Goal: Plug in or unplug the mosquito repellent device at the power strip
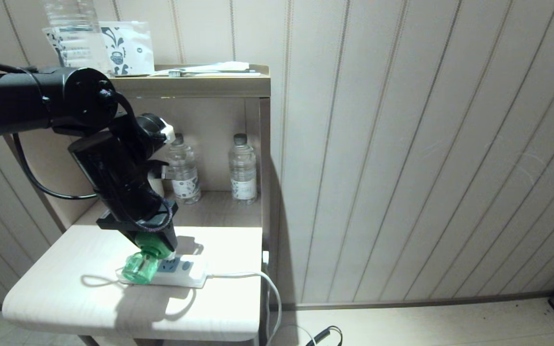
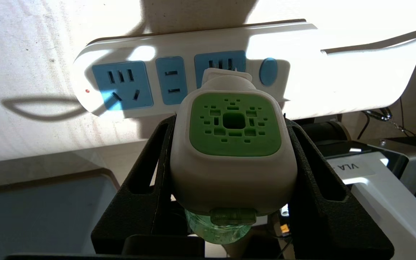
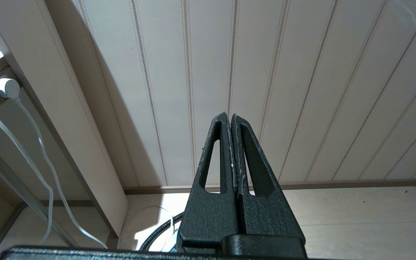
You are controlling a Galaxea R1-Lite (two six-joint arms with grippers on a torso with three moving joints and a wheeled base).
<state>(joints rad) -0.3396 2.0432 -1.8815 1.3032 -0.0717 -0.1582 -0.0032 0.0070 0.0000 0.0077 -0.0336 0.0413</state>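
Note:
The mosquito repellent device (image 2: 233, 124), white with a green vented face and a translucent green bottle (image 1: 141, 266), sits between the black fingers (image 2: 157, 151) of my left gripper (image 2: 230, 122), which is shut on its sides. Its plug end meets the blue socket beside the round switch (image 2: 268, 71) of the white power strip (image 2: 179, 47). The prongs are hidden. In the head view the left gripper (image 1: 154, 242) points down at the power strip (image 1: 185, 275) on the low table (image 1: 65, 288). My right gripper (image 3: 230, 116) is shut on nothing, pointing at the wall.
Two clear water bottles (image 1: 184, 170) (image 1: 243, 168) stand in the shelf nook behind the strip. The strip's white cord (image 1: 269, 286) runs off the table's right edge to a wall plug (image 3: 7, 88). A shelf top (image 1: 200, 86) is behind the arm. Two sockets (image 2: 123, 85) stay free.

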